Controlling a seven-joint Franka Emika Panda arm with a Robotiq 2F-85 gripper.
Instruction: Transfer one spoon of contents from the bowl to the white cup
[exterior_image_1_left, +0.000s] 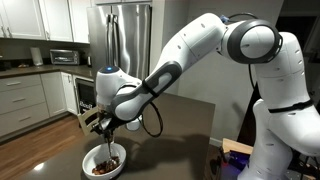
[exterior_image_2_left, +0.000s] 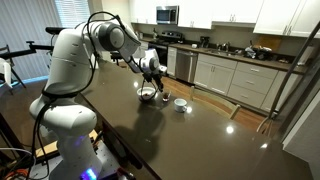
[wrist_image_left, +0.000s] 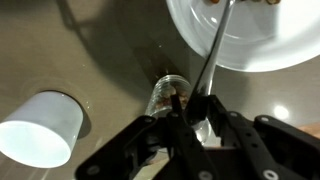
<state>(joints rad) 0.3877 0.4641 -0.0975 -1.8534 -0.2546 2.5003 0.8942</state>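
The wide white bowl stands near the front of the dark table, with brown contents heaped inside. My gripper hovers just above it. In the wrist view the gripper is shut on the thin handle of the spoon. The handle runs up over the bowl's rim, and the spoon's scoop end is cut off at the top edge beside a few brown pieces. The small white cup stands apart at the lower left. In an exterior view the cup sits beside the bowl.
A small clear glass stands on the table right under the gripper, between bowl and cup. The dark table top stretches behind the bowl. Kitchen cabinets and a steel fridge line the walls.
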